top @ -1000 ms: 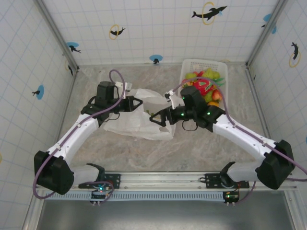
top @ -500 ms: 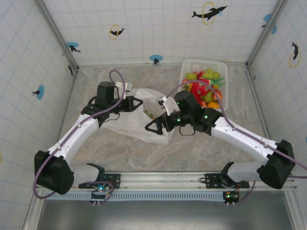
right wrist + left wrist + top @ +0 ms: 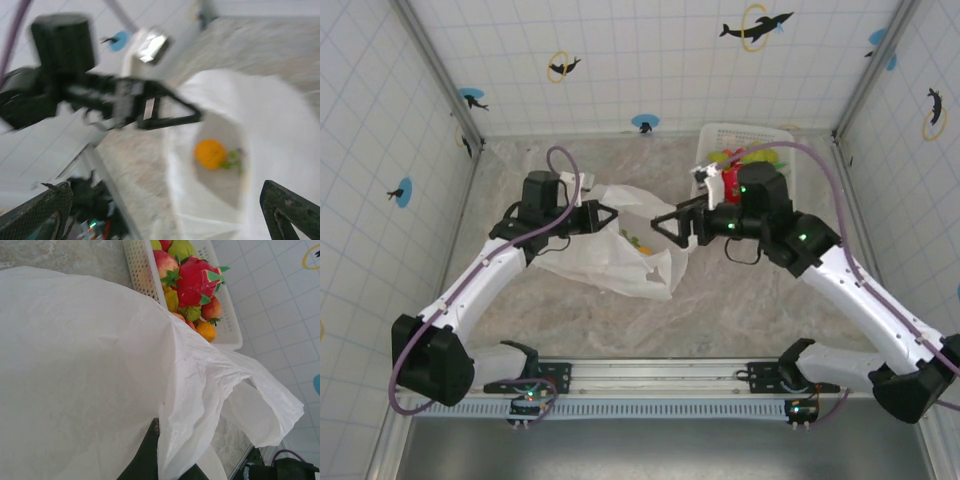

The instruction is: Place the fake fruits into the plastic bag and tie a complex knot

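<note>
The plastic bag [image 3: 605, 255] lies crumpled left of centre, its mouth facing right. My left gripper [image 3: 602, 216] is shut on the bag's upper rim; in its own view the dark fingertips [image 3: 152, 440] pinch a fold of the bag [image 3: 75, 365]. An orange fruit [image 3: 211, 153] with green leaves lies inside the bag [image 3: 280, 130], and fruit shows through its mouth [image 3: 636, 240]. My right gripper [image 3: 666, 226] hovers open and empty just right of the mouth; its fingers [image 3: 287, 210] frame the blurred view. More fake fruits, a dragon fruit [image 3: 197, 280] among them, fill the basket.
The white lattice basket [image 3: 782, 185] stands at the back right, partly behind my right wrist; its wall [image 3: 137, 265] also appears in the left wrist view. Tiled walls close in the marble table on three sides. The arm bases and rail run along the near edge.
My right gripper dipped low at the bag's mouth, then pulled back up and to the right toward the basket, still open. The left gripper and bag have hardly moved.
</note>
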`<move>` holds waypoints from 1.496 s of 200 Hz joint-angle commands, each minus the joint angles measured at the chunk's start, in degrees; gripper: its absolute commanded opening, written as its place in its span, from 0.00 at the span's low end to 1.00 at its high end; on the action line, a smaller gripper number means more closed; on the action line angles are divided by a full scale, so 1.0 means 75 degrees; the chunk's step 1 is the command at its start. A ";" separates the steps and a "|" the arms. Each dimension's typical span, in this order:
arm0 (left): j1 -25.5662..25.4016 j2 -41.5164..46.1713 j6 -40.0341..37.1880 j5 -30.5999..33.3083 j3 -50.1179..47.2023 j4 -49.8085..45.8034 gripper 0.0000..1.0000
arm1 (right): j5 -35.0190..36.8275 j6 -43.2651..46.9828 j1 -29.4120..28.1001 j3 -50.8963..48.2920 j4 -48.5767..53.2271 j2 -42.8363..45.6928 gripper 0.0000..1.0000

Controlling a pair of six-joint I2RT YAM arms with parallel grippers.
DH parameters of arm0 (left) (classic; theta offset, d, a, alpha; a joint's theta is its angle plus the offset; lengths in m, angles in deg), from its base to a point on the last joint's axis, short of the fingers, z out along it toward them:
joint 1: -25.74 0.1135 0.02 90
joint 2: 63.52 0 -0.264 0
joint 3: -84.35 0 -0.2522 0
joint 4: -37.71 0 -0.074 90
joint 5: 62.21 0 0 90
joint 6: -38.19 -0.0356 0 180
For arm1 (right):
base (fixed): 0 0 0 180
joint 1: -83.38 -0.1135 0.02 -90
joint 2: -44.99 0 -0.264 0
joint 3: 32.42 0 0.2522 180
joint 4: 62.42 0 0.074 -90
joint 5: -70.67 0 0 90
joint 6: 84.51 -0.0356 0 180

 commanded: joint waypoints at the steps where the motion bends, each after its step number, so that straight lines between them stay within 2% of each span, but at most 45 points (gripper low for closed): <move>1: -0.0200 0.0200 0.0259 0.0188 0.0209 -0.0190 0.00 | 0.1537 0.0400 0.0810 0.0232 0.1157 -0.0107 0.99; 28: -0.0300 0.0159 0.0326 0.0323 0.0414 -0.0389 0.00 | 0.2439 0.0493 0.1820 -0.0072 0.1133 -0.0514 1.00; 56: -0.0313 0.0231 0.0648 0.0646 0.0517 -0.0521 0.00 | 0.2300 -0.0088 0.2593 -0.0811 0.0077 -0.0894 1.00; 82: -0.0315 0.0177 0.0854 0.0494 0.0681 -0.0600 0.00 | 0.2393 -0.0888 0.2923 -0.1104 -0.0559 -0.1494 1.00; 125: -0.0321 0.0276 0.0652 0.1028 0.0907 -0.1145 0.00 | 0.1921 -0.0964 0.2721 -0.0972 -0.0828 -0.2411 0.99; 146: -0.0323 0.0293 0.0636 0.1067 0.0940 -0.1186 0.00 | 0.1310 -0.0487 0.2468 -0.0786 -0.0714 -0.2881 0.97; 172: -0.0313 0.0271 0.0603 0.1062 0.0964 -0.1194 0.00 | 0.1165 0.0073 0.2118 -0.0423 -0.0418 -0.3509 0.96; 245: -0.0313 0.0258 0.0545 0.1058 0.0969 -0.1256 0.00 | 0.1564 0.0928 0.1686 0.0949 0.0587 -0.5056 0.96; 299: -0.0313 0.0235 0.0479 0.1106 0.0977 -0.1326 0.00 | 0.2735 0.0923 0.1797 0.1077 0.1075 -0.5162 0.92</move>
